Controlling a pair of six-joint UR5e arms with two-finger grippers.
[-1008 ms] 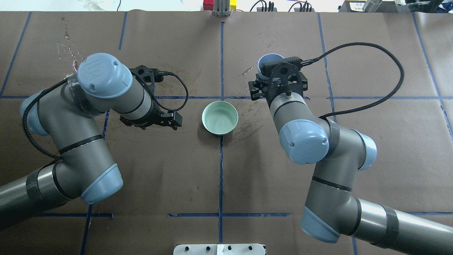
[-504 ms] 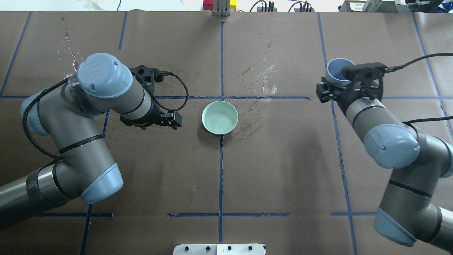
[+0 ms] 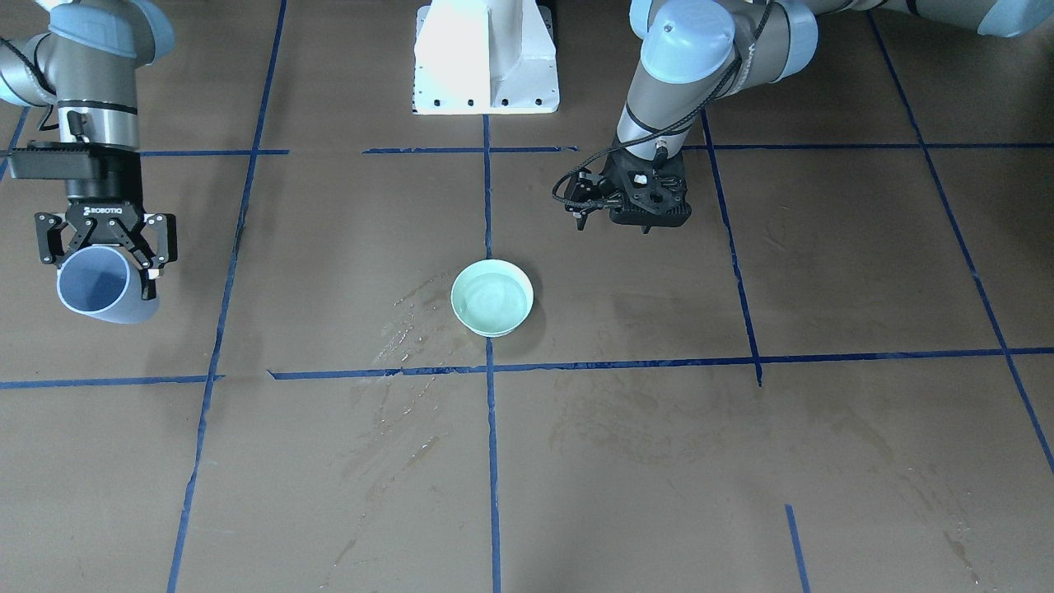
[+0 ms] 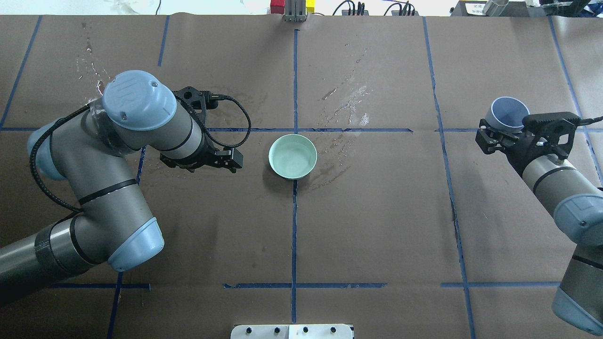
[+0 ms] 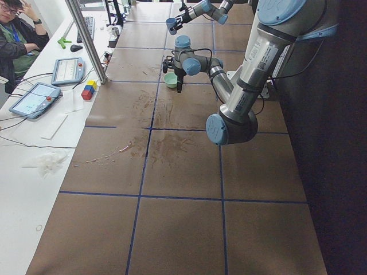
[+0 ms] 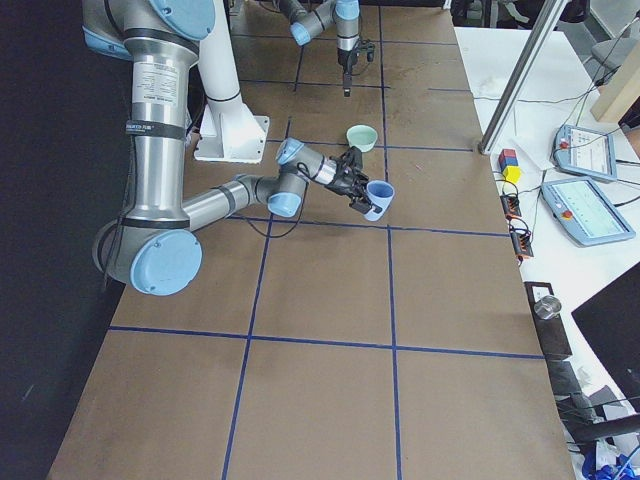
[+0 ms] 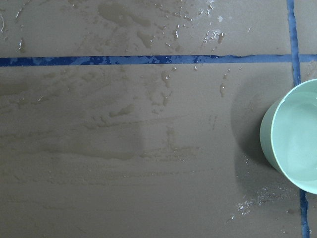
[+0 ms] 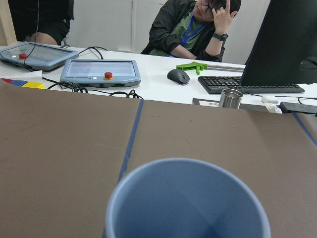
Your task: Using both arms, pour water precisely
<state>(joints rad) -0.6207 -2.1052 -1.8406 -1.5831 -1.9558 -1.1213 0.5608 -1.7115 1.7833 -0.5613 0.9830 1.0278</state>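
Observation:
A mint-green bowl [image 4: 292,157] stands at the table's middle, also in the front view [image 3: 492,298] and at the right edge of the left wrist view [image 7: 294,141]. A faint glossy water surface [image 3: 492,301] shows inside it. My right gripper [image 4: 506,129] is shut on a light blue cup [image 4: 508,113], held above the table's right side, far from the bowl. The cup [image 8: 188,203] shows no water inside. My left gripper [image 3: 638,206] points down at the table just left of the bowl. It is open.
Spilled water drops [image 4: 351,101] and wet stains lie on the brown paper behind and around the bowl. The white pedestal [image 3: 486,58] stands at the robot's edge. A metal post [image 5: 86,40], colour blocks [image 5: 88,90], tablets and a seated person [image 8: 198,25] are at the far side.
My right arm has carried the blue cup from just behind and right of the bowl out to the table's right side. The left arm and the bowl have not moved.

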